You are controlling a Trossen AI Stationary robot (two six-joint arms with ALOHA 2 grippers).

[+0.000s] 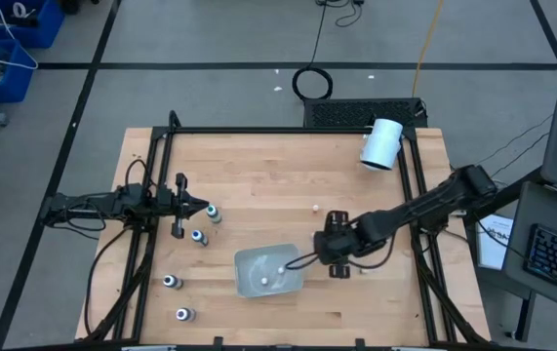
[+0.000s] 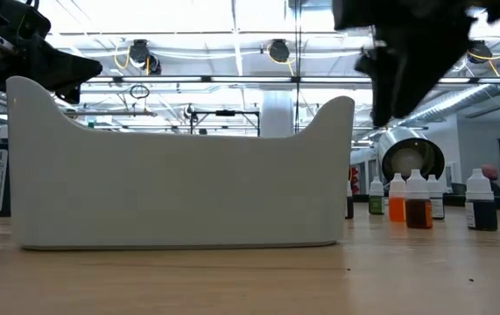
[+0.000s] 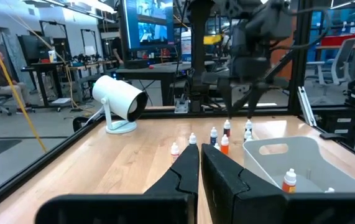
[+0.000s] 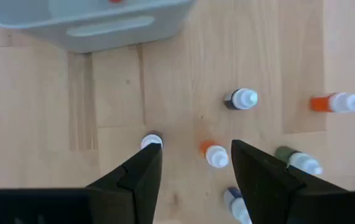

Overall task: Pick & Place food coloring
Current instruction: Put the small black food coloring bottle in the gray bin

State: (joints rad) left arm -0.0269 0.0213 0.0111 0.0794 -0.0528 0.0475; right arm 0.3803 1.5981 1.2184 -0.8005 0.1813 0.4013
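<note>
Several tiny food coloring bottles (image 4: pixel 216 155) stand upright on the desk (image 1: pixel 376 302) directly under the right tool (image 4: pixel 196 165), and that is what the next grasp seems to hinge on. In the right wrist view the tool's fingers (image 4: pixel 137 174) are parted and empty, straddling an orange-bodied, white-capped bottle that sits between them, closer to one finger. A white-capped bottle (image 4: pixel 152 141) stands just at the tip of the other finger, close enough to be knocked. The bottles' long axes run vertical, so the tool probably has to drop straight down.

Nearby stand a dark bottle (image 4: pixel 241 99), an orange bottle (image 4: pixel 337 102) and a greenish one (image 4: pixel 296 159). The light grey tray (image 1: pixel 268 271) lies just beside this cluster, toward the left arm, and already holds an orange bottle (image 3: pixel 289 180).

More bottles (image 1: pixel 198 236) are scattered on the left side of the desk, near the left tool (image 3: pixel 199 171), which is closed and empty, waiting at the desk's left edge. The right arm is clearly nearer the cluster.
</note>
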